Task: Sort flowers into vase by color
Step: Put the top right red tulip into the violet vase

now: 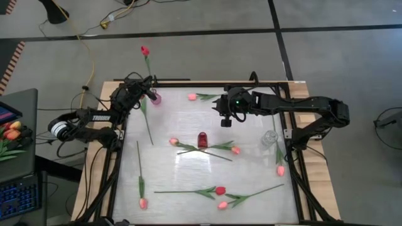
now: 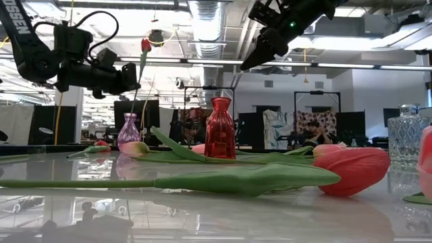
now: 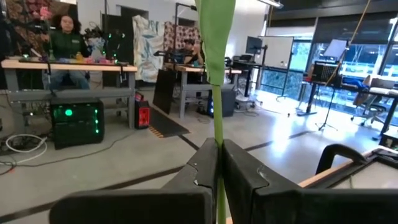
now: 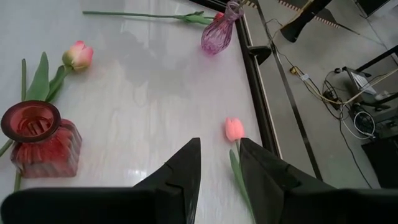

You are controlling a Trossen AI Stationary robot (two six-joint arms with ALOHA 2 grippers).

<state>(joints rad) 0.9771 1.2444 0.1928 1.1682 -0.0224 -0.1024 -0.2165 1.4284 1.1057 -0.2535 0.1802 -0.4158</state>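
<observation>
Left gripper lifts a red tulip by the purple vase; right gripper hangs over a pink tulip.

The white tabletop (image 1: 188, 160) carries scattered tulips (image 1: 213, 190), a red vase (image 1: 202, 139), a clear vase (image 1: 270, 137); left gripper (image 3: 219, 163), jaws clamped on the red tulip's (image 1: 145, 51) stem beside the purple vase (image 1: 156, 98); right gripper (image 4: 219, 163), jaws parted and empty, above the pink tulip (image 4: 234, 129).

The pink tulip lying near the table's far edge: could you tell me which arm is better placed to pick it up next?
Probably the right: its open gripper hovers just above the pink tulip, while the left gripper is shut on a red tulip's stem.
</observation>
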